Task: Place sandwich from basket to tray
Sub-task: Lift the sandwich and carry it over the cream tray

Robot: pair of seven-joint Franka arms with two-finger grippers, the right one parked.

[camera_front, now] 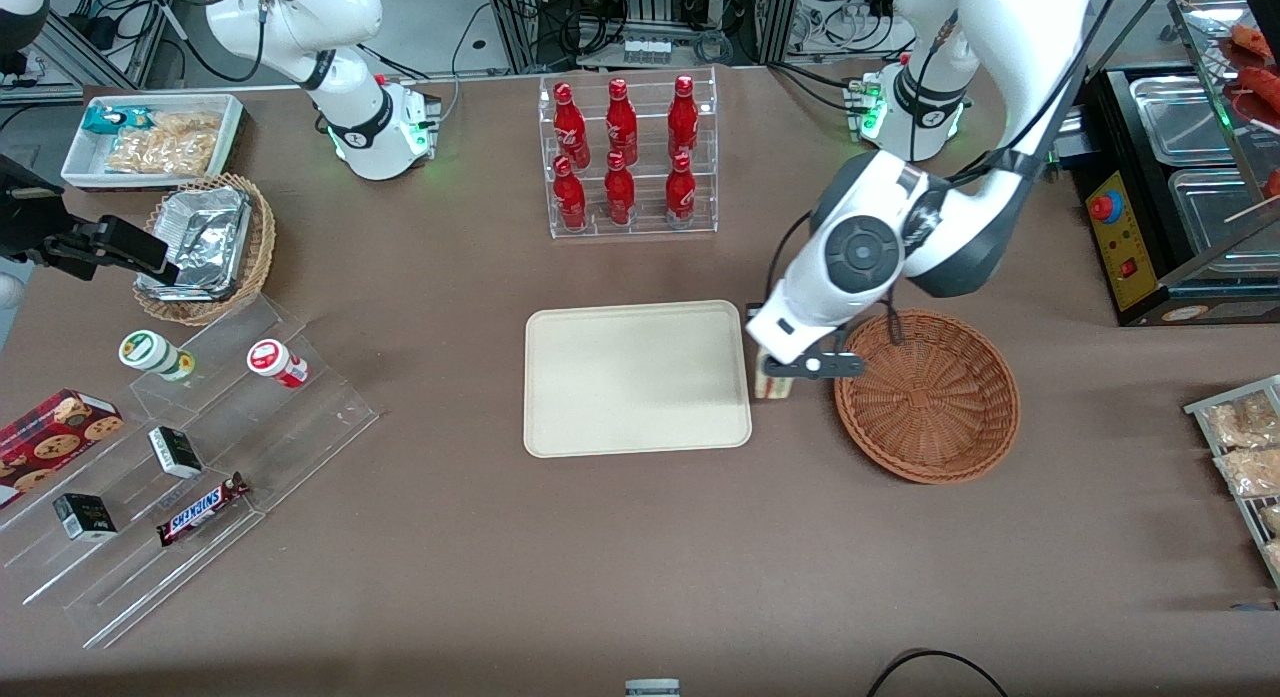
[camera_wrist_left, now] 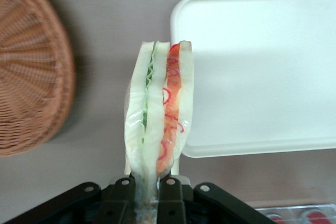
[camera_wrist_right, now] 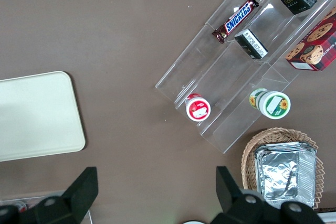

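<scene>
My left gripper [camera_front: 775,369] is shut on the sandwich [camera_wrist_left: 160,114], a wedge of pale bread with green and red-orange filling along its cut edge. It holds the sandwich [camera_front: 773,385] above the table in the gap between the reddish-brown wicker basket [camera_front: 928,395] and the cream tray [camera_front: 637,377], just beside the tray's edge. In the left wrist view the gripper [camera_wrist_left: 148,184] has the wedge pinched between its black fingers [camera_wrist_left: 169,195], with the basket [camera_wrist_left: 29,72] to one side and the tray [camera_wrist_left: 262,72] to the other. The basket holds nothing that I can see.
A clear rack of red bottles [camera_front: 626,157] stands farther from the front camera than the tray. Toward the parked arm's end are a tan basket with a foil container [camera_front: 205,245], a white bin of snacks [camera_front: 152,139] and a clear stepped stand with snacks [camera_front: 190,467]. A black appliance [camera_front: 1180,197] stands at the working arm's end.
</scene>
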